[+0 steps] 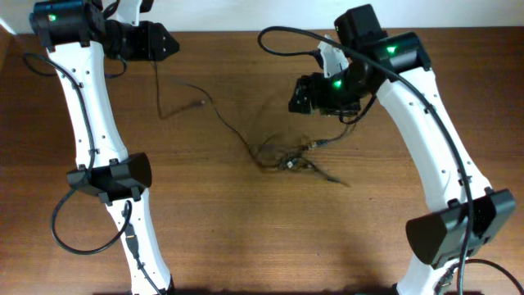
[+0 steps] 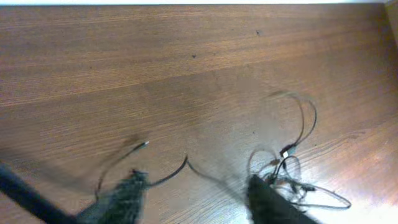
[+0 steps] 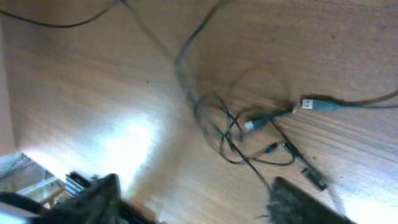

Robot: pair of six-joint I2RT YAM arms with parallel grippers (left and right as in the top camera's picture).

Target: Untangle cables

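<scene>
Toward the middle of the surface (image 1: 246,238), the cables (image 1: 288,160) are lying knotted, with one strand trailing off to the left, so most of the untangling is looking undone. Just beyond, the right gripper (image 3: 196,186) is hovering wide and empty. Farthest back, the left gripper (image 2: 196,182) is also gaping.

My table (image 1: 246,238) is warm brown wood, its fine grain streaking from nine to three o'clock. The cables (image 1: 288,158) are thin and black with silvery plug tips. My left arm (image 1: 82,106) and right arm (image 1: 426,123) are white with black joints and green lights, and my left claw (image 2: 198,179) and right claw (image 3: 196,182) are dark charcoal.
</scene>
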